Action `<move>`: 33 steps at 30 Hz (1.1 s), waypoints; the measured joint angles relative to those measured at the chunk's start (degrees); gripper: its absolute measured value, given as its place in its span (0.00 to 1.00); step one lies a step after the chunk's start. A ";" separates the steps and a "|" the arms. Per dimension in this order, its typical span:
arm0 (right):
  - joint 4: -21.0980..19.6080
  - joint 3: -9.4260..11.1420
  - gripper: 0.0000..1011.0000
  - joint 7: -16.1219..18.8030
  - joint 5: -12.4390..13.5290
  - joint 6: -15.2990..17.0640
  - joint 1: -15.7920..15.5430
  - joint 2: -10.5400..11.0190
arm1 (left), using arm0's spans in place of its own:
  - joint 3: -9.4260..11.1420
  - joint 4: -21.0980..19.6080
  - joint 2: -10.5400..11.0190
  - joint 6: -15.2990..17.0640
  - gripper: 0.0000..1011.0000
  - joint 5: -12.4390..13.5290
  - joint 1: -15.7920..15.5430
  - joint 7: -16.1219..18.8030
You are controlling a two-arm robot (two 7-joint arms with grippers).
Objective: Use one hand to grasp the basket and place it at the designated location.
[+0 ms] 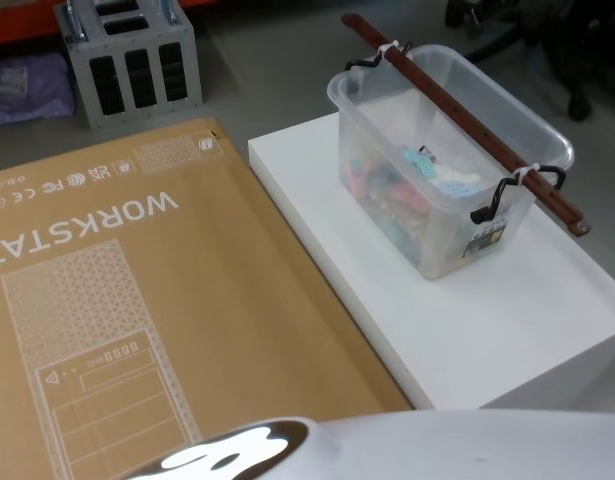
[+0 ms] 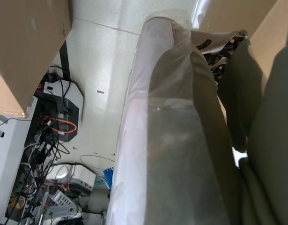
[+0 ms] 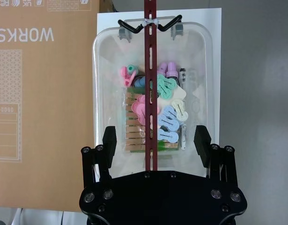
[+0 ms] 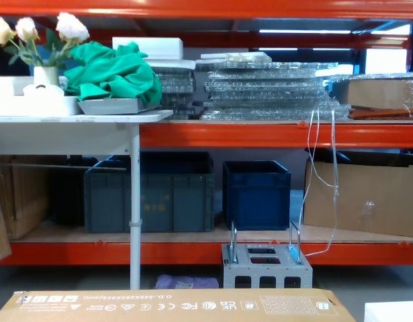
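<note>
A flat cardboard box (image 1: pixel 137 300); just beside it a white tabletop (image 1: pixel 487 320); beyond it a grey crate (image 1: pixel 132 65).

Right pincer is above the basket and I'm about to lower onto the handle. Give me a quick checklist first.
1. Open for the grasp: ok. The right pincer is spread wide.
2. Lined up: ok. In the right wrist view the handle runs down the middle between the jaws.
3. Height above the handle: cannot tell from these views.
4. Handle fastened: ok. The white ties hold it at both ends.
5. Basket seated: ok. The basket stands upright and fully on the white platform.
6. Drop-off spot: cannot tell; nothing marks it.
</note>
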 joint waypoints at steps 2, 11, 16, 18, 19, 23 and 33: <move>0.00 0.00 0.99 0.00 0.00 0.00 0.00 0.00 | 0.00 0.00 0.00 0.00 0.00 0.00 0.00 0.00; 0.00 0.00 0.99 0.00 0.00 0.00 0.00 0.00 | 0.00 0.00 0.00 0.00 0.00 0.00 0.00 0.00; 0.00 0.00 0.99 0.00 0.00 0.00 0.00 0.00 | 0.00 0.00 0.00 0.00 0.00 0.00 0.00 0.00; 0.00 0.00 0.99 0.00 0.00 0.00 0.00 0.00 | 0.00 0.00 0.00 0.00 0.00 0.00 0.00 0.00; 0.00 0.00 0.99 0.00 0.00 0.00 0.00 0.00 | 0.00 0.00 0.00 0.00 0.00 0.00 0.00 0.00; 0.00 0.00 0.99 0.00 0.00 0.00 0.00 0.00 | 0.00 0.00 0.00 0.00 0.00 0.00 0.00 0.00; 0.00 0.00 0.99 0.00 0.00 0.00 0.00 0.00 | 0.00 0.00 0.00 0.00 0.00 0.00 0.00 0.00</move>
